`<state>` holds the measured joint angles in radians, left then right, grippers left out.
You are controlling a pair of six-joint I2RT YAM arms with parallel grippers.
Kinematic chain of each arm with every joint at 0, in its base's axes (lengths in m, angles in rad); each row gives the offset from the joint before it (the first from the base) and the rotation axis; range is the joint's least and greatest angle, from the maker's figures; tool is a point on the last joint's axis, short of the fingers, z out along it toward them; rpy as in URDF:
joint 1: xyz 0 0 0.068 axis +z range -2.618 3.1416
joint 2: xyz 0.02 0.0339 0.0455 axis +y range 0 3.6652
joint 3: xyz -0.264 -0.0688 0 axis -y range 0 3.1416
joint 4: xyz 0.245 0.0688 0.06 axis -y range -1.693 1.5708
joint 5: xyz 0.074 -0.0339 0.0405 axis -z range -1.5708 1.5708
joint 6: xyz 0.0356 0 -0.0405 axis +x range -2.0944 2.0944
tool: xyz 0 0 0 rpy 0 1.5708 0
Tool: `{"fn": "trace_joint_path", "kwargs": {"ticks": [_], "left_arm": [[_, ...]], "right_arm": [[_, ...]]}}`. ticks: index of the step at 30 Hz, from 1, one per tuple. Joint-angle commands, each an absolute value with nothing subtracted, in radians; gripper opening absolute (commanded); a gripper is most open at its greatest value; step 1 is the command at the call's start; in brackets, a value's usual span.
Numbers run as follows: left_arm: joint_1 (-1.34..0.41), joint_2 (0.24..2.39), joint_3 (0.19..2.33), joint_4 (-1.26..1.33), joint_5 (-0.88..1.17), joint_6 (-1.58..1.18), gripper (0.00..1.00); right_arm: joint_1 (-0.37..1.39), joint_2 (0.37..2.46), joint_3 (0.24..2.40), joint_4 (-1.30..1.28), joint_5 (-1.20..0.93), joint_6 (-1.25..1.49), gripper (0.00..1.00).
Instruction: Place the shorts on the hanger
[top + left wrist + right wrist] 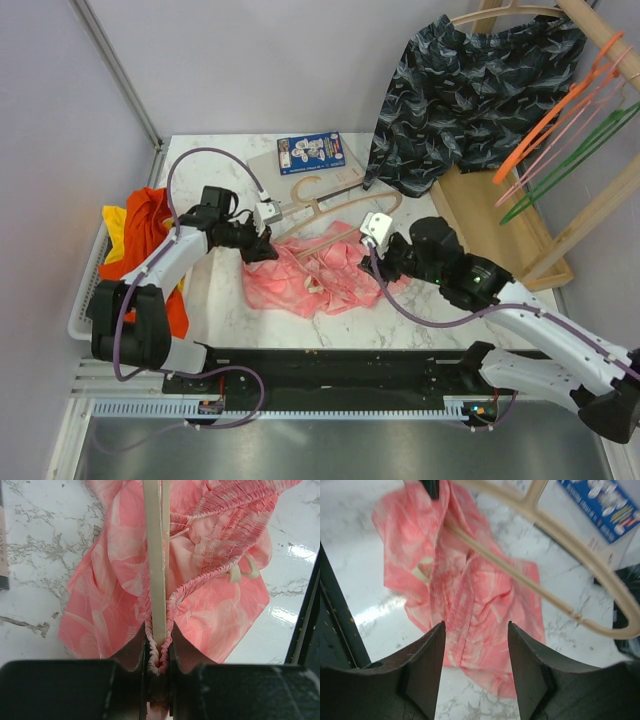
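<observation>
A white marble table (225, 300) is carrying the pink shorts (310, 275), which are lying crumpled at its middle. The beige hanger (154, 555) is lying across them, its long bar running from near-left to far-right and its hook pointing toward the far edge. The left gripper (159, 652) is clenching waistband and bar together. The right gripper (476, 630) is hovering over the cloth, jaws spread, gripping nothing. A blue printed card (310, 152) is showing lettering too small to read. A white basket (85, 290) at left is holding orange-red and yellow clothes (150, 215).
</observation>
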<state>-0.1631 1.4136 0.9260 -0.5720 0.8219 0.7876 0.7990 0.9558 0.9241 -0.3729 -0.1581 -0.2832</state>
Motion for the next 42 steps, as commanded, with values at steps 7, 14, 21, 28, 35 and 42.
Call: {"fn": "trace_joint_path", "kwargs": {"ticks": [7,14,21,28,35,42], "left_arm": [[-0.160,1.440,0.962,-0.558,0.839,0.585,0.02],[-0.160,1.437,0.954,-0.561,0.841,0.568,0.02],[-0.160,1.456,0.960,-0.563,0.851,0.557,0.02],[-0.155,1.440,0.950,-0.566,0.851,0.568,0.02],[-0.127,1.430,0.979,-0.577,0.865,0.584,0.02],[-0.127,1.440,0.991,-0.565,0.861,0.566,0.02]], "right_arm": [[0.926,1.287,0.876,-0.419,0.051,-0.310,0.56],[1.022,1.374,0.815,-0.305,0.176,-0.304,0.62],[1.026,1.431,0.750,-0.206,0.285,-0.339,0.61],[1.026,1.365,0.692,-0.160,0.462,-0.383,0.42],[0.904,1.312,0.669,-0.112,0.474,-0.420,0.37],[0.766,1.371,0.669,-0.023,0.325,-0.419,0.36]]}}
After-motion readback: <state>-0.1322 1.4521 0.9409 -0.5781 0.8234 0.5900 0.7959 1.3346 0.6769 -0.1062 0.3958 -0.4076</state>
